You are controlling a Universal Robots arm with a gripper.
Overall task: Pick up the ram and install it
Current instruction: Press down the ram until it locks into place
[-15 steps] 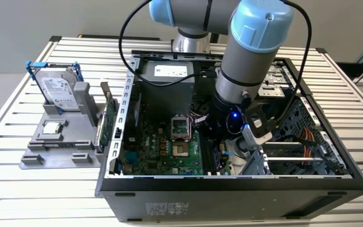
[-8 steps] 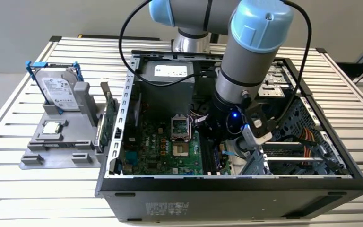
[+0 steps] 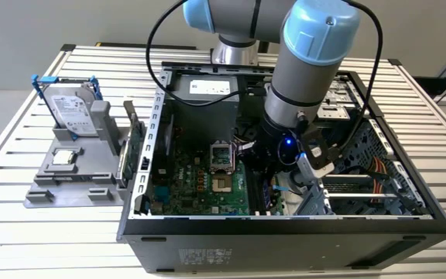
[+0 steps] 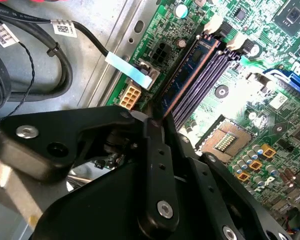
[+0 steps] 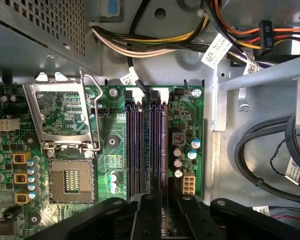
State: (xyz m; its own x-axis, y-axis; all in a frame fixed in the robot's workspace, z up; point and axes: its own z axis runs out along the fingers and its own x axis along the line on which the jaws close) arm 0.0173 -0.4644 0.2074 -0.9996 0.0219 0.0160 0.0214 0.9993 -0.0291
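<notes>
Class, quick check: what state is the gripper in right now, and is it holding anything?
Gripper: closed on the ram, which stands in the motherboard slot nearest the board's edge.

The ram (image 4: 190,75), a slim dark blue-green stick edged with dark chips, stood on edge in the outermost memory slot, running from seven o'clock toward one o'clock in the second wrist view.

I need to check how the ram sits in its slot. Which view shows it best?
The second wrist view: the ram runs lengthwise in the outermost slot, its blue face visible. The first wrist view sees it edge-on. In the exterior view the arm blocks it.
</notes>
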